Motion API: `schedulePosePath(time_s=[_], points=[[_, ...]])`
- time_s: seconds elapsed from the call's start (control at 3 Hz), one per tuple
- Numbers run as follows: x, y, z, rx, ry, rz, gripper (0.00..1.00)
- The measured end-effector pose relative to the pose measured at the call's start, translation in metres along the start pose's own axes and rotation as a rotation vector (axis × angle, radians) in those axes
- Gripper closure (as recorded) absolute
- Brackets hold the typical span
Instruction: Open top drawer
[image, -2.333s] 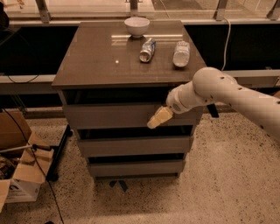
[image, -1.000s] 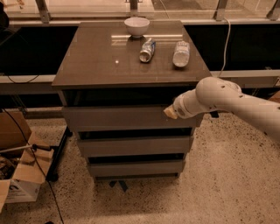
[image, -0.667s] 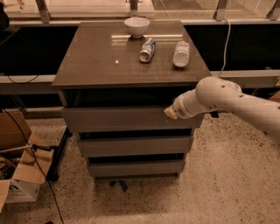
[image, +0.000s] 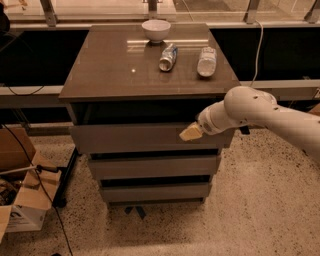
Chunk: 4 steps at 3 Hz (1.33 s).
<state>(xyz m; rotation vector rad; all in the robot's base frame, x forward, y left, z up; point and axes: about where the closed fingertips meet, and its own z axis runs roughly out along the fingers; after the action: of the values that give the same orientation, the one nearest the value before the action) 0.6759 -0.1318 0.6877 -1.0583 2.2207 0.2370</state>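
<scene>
The top drawer (image: 135, 138) is the wide grey-brown front panel just under the cabinet top, with a dark gap above it. It stands out further than the two drawers below. My gripper (image: 190, 133) is at the upper right of this panel, its cream tip touching the front near the top edge. The white arm (image: 260, 112) reaches in from the right.
On the cabinet top (image: 115, 70) sit a white bowl (image: 156, 29), a lying can (image: 168, 56) and a lying bottle (image: 206, 60). Two lower drawers (image: 154, 167) sit below. A cardboard box (image: 22, 200) and cables lie on the floor at left.
The gripper first rose from the drawer front to its upper right corner, then came back left and down a little. The top drawer front now stands out further.
</scene>
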Motion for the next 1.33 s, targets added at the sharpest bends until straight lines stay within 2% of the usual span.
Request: schedulePosePath(time_s=[0.33, 0.67, 1.0, 1.33], points=[[0.014, 0.017, -0.015, 0.022, 0.030, 0.062, 0.00], [0.041, 0.052, -0.008, -0.032, 0.087, 0.161, 0.00], [0.039, 0.056, 0.021, -0.157, 0.109, 0.109, 0.00], [0.039, 0.056, 0.021, -0.157, 0.109, 0.109, 0.00]])
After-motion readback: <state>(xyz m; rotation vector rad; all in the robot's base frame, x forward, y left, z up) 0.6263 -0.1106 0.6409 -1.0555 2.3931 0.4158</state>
